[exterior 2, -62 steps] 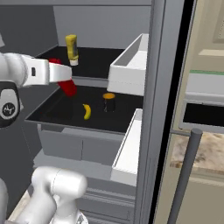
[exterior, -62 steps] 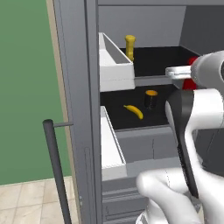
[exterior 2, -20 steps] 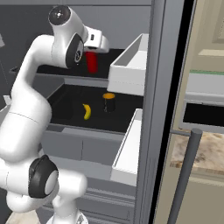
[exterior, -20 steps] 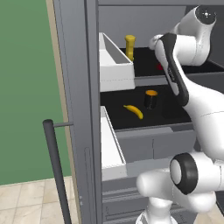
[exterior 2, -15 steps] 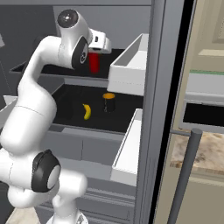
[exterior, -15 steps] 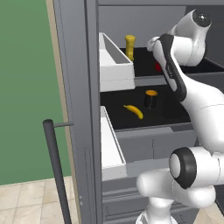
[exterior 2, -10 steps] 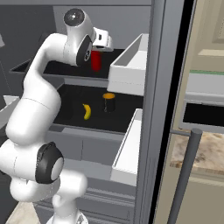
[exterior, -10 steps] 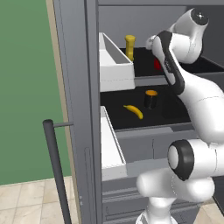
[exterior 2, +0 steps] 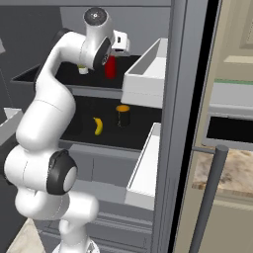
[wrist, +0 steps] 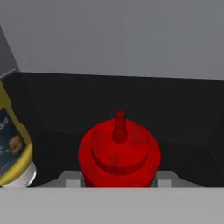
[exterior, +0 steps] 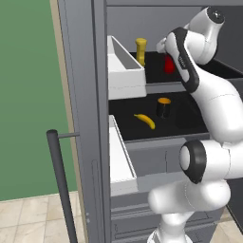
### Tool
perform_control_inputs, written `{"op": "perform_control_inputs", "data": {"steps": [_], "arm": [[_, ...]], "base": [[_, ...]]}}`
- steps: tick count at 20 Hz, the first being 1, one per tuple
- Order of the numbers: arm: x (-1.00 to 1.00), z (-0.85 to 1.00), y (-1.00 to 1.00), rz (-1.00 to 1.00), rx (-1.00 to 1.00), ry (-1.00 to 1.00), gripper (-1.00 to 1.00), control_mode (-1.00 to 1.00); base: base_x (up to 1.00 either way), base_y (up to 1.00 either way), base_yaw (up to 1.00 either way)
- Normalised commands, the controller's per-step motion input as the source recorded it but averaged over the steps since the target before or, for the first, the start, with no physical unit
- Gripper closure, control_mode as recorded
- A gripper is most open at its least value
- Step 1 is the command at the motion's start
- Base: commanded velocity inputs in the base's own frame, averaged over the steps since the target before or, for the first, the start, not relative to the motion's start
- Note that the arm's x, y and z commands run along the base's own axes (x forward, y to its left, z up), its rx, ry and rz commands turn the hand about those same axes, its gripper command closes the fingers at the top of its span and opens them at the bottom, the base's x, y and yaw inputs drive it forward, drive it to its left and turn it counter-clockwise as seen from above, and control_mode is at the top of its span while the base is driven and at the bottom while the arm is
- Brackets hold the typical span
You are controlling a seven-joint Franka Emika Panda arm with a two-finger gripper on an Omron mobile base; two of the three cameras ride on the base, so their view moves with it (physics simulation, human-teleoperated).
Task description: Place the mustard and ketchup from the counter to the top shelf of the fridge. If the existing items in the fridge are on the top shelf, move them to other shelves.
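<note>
The red ketchup (exterior: 169,65) (exterior 2: 110,67) stands upright on the fridge's top shelf (exterior: 154,72) (exterior 2: 49,75). My gripper (exterior: 168,58) (exterior 2: 112,58) (wrist: 118,181) comes down over it, shut on the ketchup (wrist: 119,151), with a fingertip pressed to each side of the bottle. The yellow mustard (exterior: 141,50) (wrist: 13,148) stands on the same shelf, a little apart and deeper in; in the right base view my arm hides most of it. One shelf lower sit the dark cylinder with an orange top (exterior: 163,107) (exterior 2: 122,116) and the banana (exterior: 144,120) (exterior 2: 97,125).
White door bins (exterior: 124,71) (exterior 2: 146,74) hang on the open fridge door, with another bin (exterior: 121,156) below. The door's dark bar handle (exterior: 61,185) (exterior 2: 207,192) stands in front. The marbled counter (exterior 2: 227,168) lies at the right.
The arm has lifted the ketchup from in front of the lower shelf up onto the top shelf, then eased it a little deeper toward the mustard.
</note>
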Motion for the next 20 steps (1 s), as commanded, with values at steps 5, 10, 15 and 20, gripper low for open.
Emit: {"op": "perform_control_inputs", "data": {"steps": [5, 10, 15, 20], "arm": [[0.03, -0.43, 0.0, 0.06, 0.0, 0.0, 1.0, -1.0], [0.0, -0.25, 0.0, 0.02, 0.0, 0.0, -1.0, -1.0], [0.0, -0.02, 0.0, 0.0, 0.0, -0.01, -1.0, -1.0], [0.0, 0.0, 0.0, 0.0, 0.0, 0.0, -1.0, -1.0]], "base": [[0.0, 0.0, 0.0], [0.0, 0.0, 0.0], [0.0, 0.0, 0.0], [0.0, 0.0, 0.0]]}}
